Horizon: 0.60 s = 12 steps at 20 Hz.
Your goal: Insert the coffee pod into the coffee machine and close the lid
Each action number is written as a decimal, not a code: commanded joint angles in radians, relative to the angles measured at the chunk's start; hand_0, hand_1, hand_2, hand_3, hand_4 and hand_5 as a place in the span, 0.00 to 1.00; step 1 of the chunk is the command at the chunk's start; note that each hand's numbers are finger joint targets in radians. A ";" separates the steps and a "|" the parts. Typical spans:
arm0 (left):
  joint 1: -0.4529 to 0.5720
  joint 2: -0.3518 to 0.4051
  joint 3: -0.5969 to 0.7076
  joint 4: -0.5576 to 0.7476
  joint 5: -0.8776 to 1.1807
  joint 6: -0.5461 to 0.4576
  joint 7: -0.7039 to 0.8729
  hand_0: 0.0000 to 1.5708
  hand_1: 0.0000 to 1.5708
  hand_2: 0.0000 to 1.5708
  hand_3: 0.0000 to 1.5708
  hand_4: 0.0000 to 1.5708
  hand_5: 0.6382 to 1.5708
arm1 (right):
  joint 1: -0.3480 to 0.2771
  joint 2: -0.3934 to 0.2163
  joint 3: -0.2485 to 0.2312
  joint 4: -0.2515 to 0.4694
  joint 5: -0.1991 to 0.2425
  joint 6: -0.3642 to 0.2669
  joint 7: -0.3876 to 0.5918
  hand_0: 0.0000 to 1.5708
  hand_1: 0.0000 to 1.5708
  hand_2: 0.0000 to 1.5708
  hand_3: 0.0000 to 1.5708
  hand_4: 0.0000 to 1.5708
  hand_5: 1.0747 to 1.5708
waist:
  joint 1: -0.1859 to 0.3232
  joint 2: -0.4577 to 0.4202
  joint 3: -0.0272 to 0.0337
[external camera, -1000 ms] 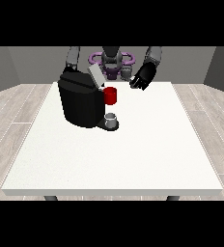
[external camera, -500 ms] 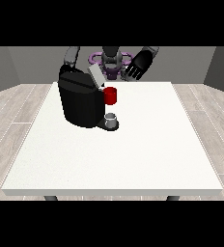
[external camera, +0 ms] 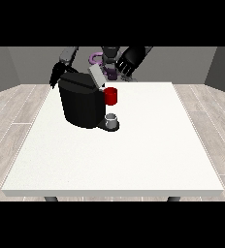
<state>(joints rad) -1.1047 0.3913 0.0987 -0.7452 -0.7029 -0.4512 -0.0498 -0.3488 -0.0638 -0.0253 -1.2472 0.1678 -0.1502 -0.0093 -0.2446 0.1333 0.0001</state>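
Observation:
The black coffee machine (external camera: 80,102) stands on the white table (external camera: 134,145) at the back left. Its grey lid (external camera: 96,76) is tilted up, open. A red part (external camera: 111,96) sticks out at its front, above a small grey cup (external camera: 112,119) on the drip stand. No coffee pod shows. The hand at the view's right (external camera: 128,60) hangs in the air behind and to the right of the lid, fingers spread and pointing down, holding nothing that I can see. The hand at the view's left (external camera: 56,76) is low behind the machine's back left corner.
The robot's torso (external camera: 110,60) with its purple parts stands behind the table's far edge. Grey walls and a wood floor surround the table.
The hand at the view's right has risen and moved left towards the raised lid. The machine and the lid have stayed put; the hand at the view's left has moved down and further left.

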 commanded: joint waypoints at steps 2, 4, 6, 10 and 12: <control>-0.081 0.019 0.021 0.025 -0.011 0.016 0.039 0.78 0.78 0.81 0.80 0.31 1.00 | -0.070 -0.028 -0.024 -0.025 -0.014 0.014 0.032 0.00 0.00 0.00 0.00 0.17 1.00 | -0.043 0.069 0.0001; -0.119 0.045 0.017 0.015 -0.015 -0.011 0.025 0.78 0.78 0.82 0.79 0.30 1.00 | -0.090 -0.004 -0.034 0.004 -0.013 -0.020 0.004 0.00 0.00 0.00 0.00 0.12 1.00 | -0.012 0.103 0.0003; -0.141 0.065 0.048 0.041 -0.007 0.007 0.046 0.79 0.79 0.82 0.79 0.30 1.00 | -0.076 -0.032 -0.036 -0.024 -0.037 0.033 -0.028 0.00 0.00 0.00 0.00 0.00 1.00 | -0.070 0.128 0.0004; -0.111 0.022 0.011 0.032 -0.026 0.027 0.008 0.78 0.78 0.82 0.79 0.31 1.00 | -0.081 -0.025 -0.049 -0.007 -0.014 -0.018 -0.022 0.00 0.00 0.00 0.00 0.09 1.00 | -0.038 0.134 0.0003; -0.145 0.068 0.027 0.064 -0.031 0.018 0.002 0.77 0.77 0.81 0.79 0.30 1.00 | -0.100 0.013 -0.011 -0.043 0.017 -0.055 0.021 0.00 0.00 0.00 0.00 0.06 1.00 | -0.060 0.153 0.0001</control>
<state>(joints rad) -1.2190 0.4382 0.1232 -0.7010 -0.7219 -0.4371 -0.0444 -0.4289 -0.0704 -0.0480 -1.2761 0.1642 -0.1716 0.0015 -0.2924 0.2558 0.0001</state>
